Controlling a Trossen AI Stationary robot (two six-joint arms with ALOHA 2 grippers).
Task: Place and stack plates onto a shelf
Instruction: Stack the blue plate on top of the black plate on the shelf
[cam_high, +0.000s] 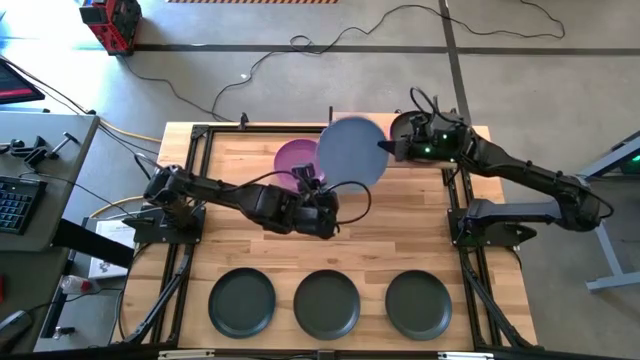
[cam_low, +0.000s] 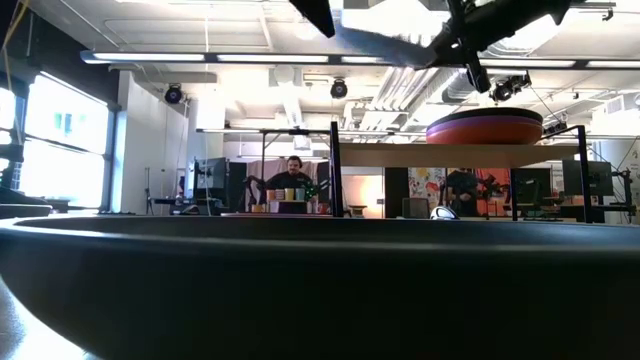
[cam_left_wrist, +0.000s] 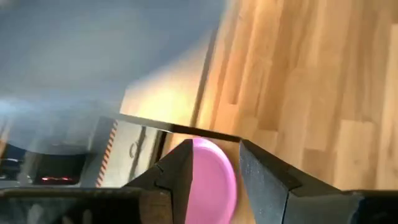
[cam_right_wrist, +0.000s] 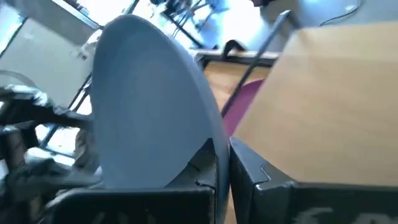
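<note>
The blue plate (cam_high: 352, 151) hangs in the air over the far middle of the table, pinched at its right rim by the right gripper (cam_high: 392, 147), whose fingers are clamped tight on the edge, as the right wrist view shows. The plate sits tilted, its face toward the camera above, with its left edge over the purple plate (cam_high: 296, 158) lying on the table just left of it. The shelf (cam_right_wrist: 336, 106) stands right of the held plate, and in the low view it already carries a stack (cam_low: 484, 128) of orange and purple plates at its right end. The coming move likely carries the blue plate rightward onto that board; the right arm alone holds it.

The left gripper (cam_high: 318, 193) hovers just near of the blue plate's lower edge, fingers spread and gripping nothing, the purple plate showing between them in its wrist view. It is close enough that the plate's rim could brush it.

Three dark plates (cam_high: 327, 303) wait in a row along the near edge, well apart from both arms.
</note>
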